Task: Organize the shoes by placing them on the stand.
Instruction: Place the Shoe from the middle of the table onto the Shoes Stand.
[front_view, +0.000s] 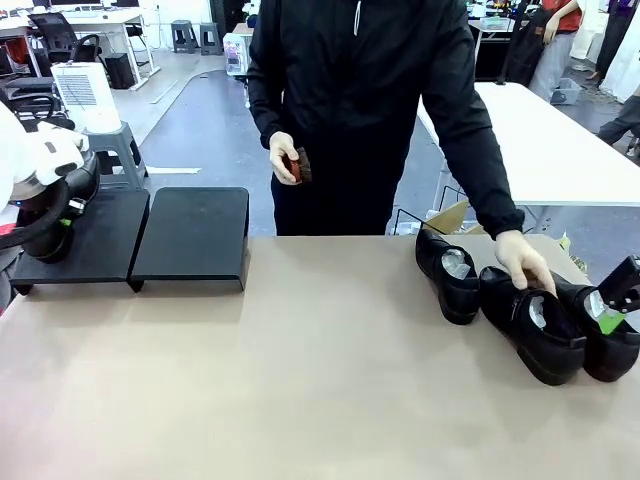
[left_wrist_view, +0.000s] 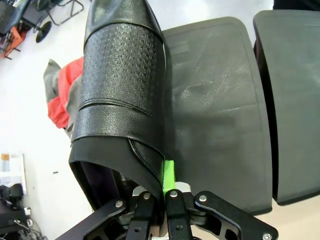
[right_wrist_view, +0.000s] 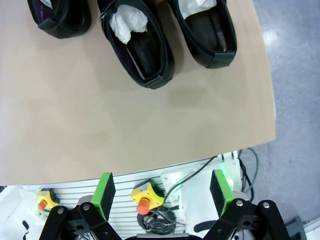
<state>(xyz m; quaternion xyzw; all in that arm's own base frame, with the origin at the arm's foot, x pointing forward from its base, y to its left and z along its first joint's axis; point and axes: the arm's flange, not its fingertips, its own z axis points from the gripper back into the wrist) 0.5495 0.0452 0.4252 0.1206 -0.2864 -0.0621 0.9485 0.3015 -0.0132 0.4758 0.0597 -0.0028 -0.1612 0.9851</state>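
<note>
Left gripper (left_wrist_view: 163, 181) clamped on a shoe (left_wrist_view: 122, 85) at its collar, over the left part of the stand (left_wrist_view: 215, 115).
Wrist view: shoe runs up from the pads toward 12, toe at far end; stand top under it and out toward 3, contact can't tell. Right gripper (right_wrist_view: 162, 192): pads wide apart, nothing btwn; three more shoes (right_wrist_view: 140, 45) on the table (right_wrist_view: 125, 125) at its 12, close together. Front view: person's hand (front_view: 522, 262) on the middle one, other hand (front_view: 283, 152) w/ brush (front_view: 301, 166).

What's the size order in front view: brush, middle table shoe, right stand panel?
Largest first: right stand panel, middle table shoe, brush. The brush is farther off and partly hidden by a hand, yet clearly smallest.
</note>
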